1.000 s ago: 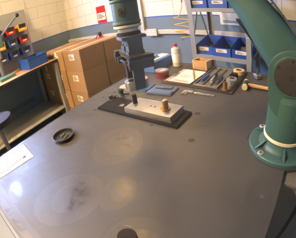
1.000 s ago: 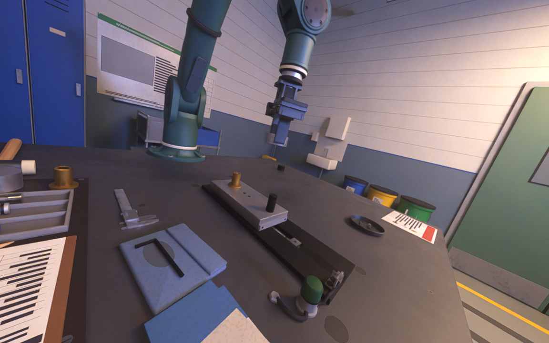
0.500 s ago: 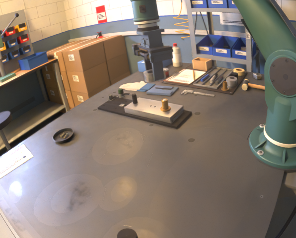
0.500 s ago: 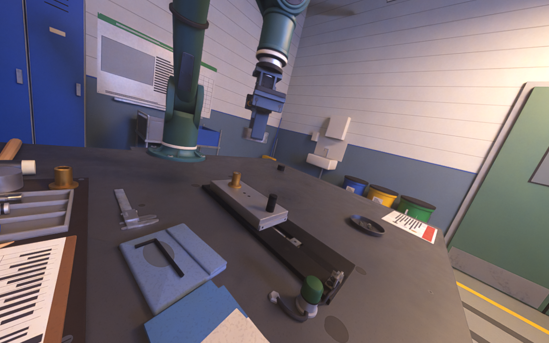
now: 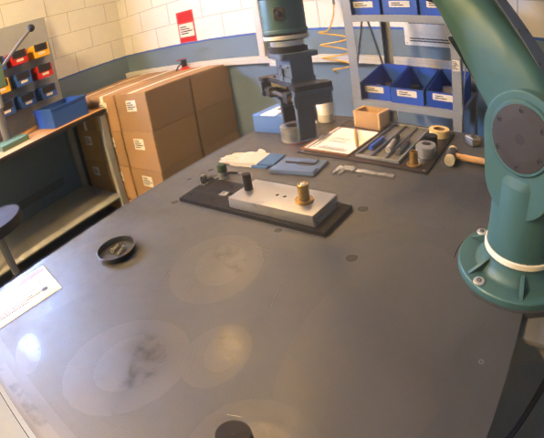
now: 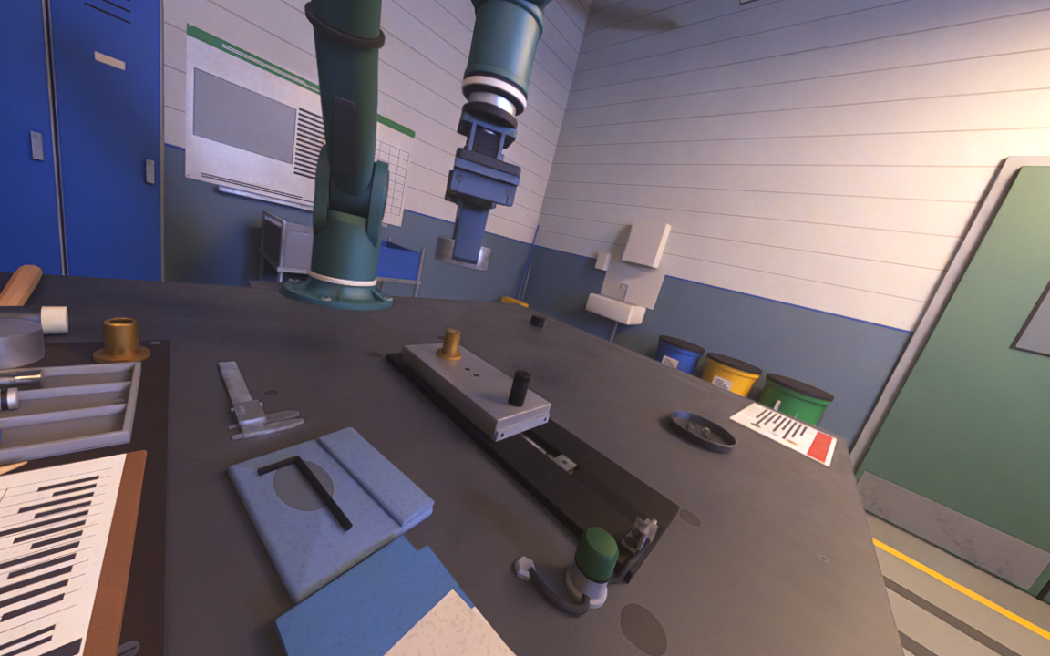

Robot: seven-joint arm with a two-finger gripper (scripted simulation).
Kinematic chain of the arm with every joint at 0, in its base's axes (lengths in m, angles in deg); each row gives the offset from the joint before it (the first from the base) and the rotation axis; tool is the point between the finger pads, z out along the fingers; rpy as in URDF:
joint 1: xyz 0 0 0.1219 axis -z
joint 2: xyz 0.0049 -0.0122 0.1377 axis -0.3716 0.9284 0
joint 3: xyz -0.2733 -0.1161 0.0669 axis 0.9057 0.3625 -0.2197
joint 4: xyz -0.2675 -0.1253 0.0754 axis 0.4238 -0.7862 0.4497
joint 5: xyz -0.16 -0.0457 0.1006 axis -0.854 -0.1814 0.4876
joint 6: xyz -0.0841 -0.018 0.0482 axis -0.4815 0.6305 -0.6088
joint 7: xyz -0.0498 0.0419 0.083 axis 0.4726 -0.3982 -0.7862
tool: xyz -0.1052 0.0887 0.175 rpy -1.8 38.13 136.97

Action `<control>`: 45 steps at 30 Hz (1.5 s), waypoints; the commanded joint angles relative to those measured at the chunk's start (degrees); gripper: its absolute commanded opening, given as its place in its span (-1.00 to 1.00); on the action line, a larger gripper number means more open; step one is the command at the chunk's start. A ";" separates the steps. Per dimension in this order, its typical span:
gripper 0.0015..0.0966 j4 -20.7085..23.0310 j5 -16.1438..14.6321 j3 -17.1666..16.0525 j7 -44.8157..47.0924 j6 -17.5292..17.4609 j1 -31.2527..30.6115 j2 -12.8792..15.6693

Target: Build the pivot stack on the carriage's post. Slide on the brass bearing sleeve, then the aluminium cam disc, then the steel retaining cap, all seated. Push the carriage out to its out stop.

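The aluminium cam disc (image 5: 291, 132) (image 6: 462, 251) is partly hidden behind the gripper's fingers; only a grey round edge shows. It hangs high in the air, above the table. Below it the grey carriage (image 5: 282, 202) (image 6: 476, 387) sits on its dark rail base (image 5: 267, 210) (image 6: 545, 457). The brass bearing sleeve (image 5: 303, 192) (image 6: 450, 343) sits on the carriage's post. A black knob (image 5: 247, 181) (image 6: 518, 387) stands at the carriage's other end. I cannot pick out the steel retaining cap. The gripper (image 5: 297, 129) (image 6: 465, 245) points straight down and is closed on the cam disc.
The robot base (image 5: 515, 264) (image 6: 337, 281) stands at one table edge. A tool tray (image 5: 395, 144) with a spare brass bush (image 6: 121, 339), a clipboard, a caliper (image 6: 248, 404), a blue pad with a hex key (image 6: 325, 494), a green-knobbed lever (image 6: 590, 559) and a small dish (image 5: 116, 248) lie around.
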 commanded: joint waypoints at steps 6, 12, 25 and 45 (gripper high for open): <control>-0.96 0.00 -0.14 -0.29 0.07 0.10 0.33 0.02; -0.96 -1.00 -1.63 0.53 -1.35 -1.12 -0.20 0.76; -0.96 -6.01 -11.36 5.57 -10.49 -7.53 -3.52 5.13; -0.96 -6.72 -13.12 6.39 -12.12 -8.44 -4.03 5.85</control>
